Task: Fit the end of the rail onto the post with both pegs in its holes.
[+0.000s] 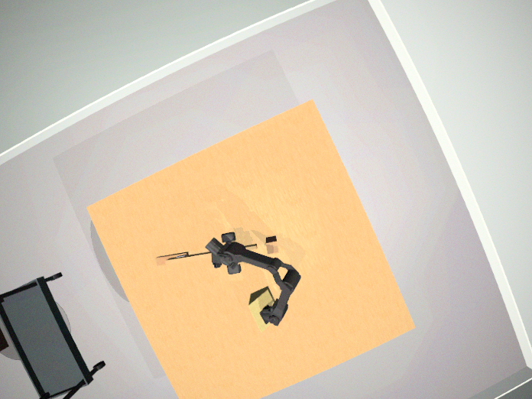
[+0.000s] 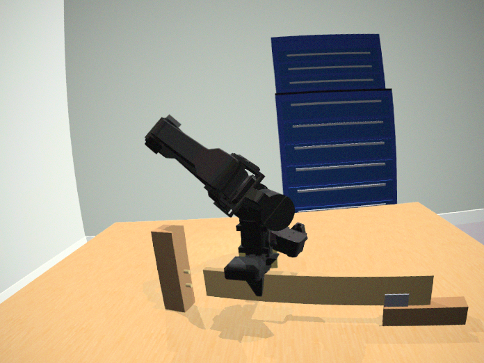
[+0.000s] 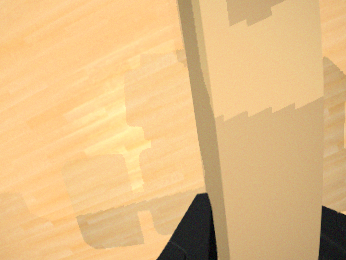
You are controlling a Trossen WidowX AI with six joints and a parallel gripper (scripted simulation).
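My gripper is shut on the rail near its post end, one black finger on each side. The long wooden rail is held with its near end above the table and looks roughly level. Its far end sits at the bracket on the low footboard block. The short wooden post stands upright at left in the exterior view. Its upper peg and lower peg point toward the rail end, with a small gap between. The rail's holes are hidden.
The arm reaches over the rail from its base, beside a yellowish block on the table. A blue drawer cabinet stands behind the table. A dark-framed cart stands off the table.
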